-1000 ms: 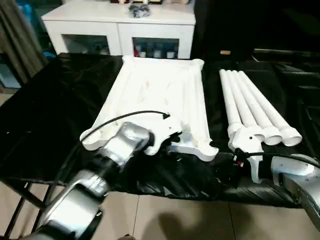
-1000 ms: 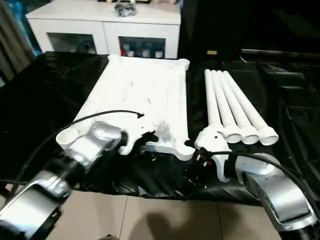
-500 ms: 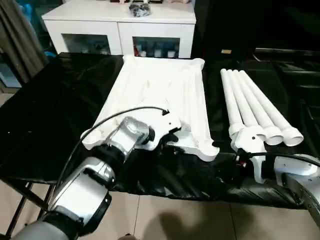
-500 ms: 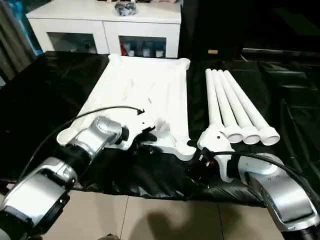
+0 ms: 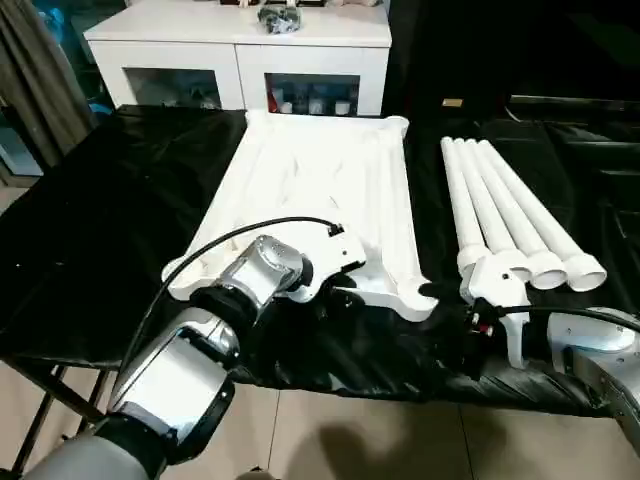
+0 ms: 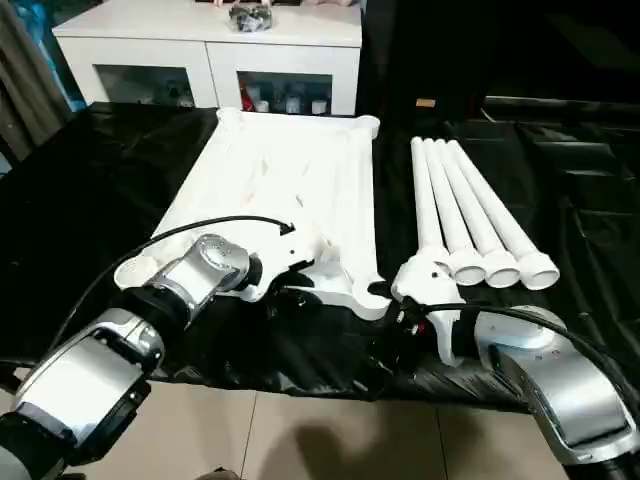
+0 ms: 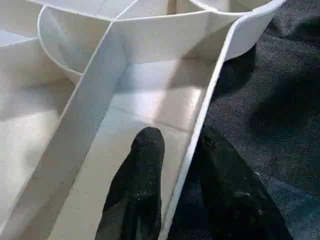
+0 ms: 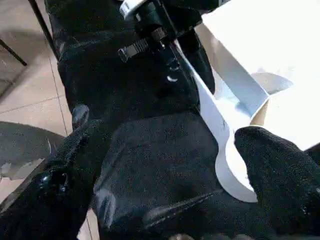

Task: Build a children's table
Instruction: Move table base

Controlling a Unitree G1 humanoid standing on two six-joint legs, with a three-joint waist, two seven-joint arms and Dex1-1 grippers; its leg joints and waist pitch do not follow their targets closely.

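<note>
Our left gripper [image 7: 175, 200] has its jaws straddling the top [image 5: 320, 190]'s near rim, pinching it; right gripper [image 8: 165, 190] jaws spread.

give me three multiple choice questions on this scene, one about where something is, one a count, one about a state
1. Where do the table legs lie?
A. to the right of the table top
B. stacked on the table top
C. on the white cabinet

2. How many legs lie side by side?
A. two
B. four
C. six

3. How does the table top lie?
A. smooth side up
B. on its edge
C. ribbed underside up

Answers:
1. A: in the head views the legs rest on the black cloth right of the top, apart from it.
2. B: four white tubes lie together, collars toward the robot.
3. C: ribs and a round corner socket face up, and the left gripper has one finger on each side of the top's near rim wall.
</note>
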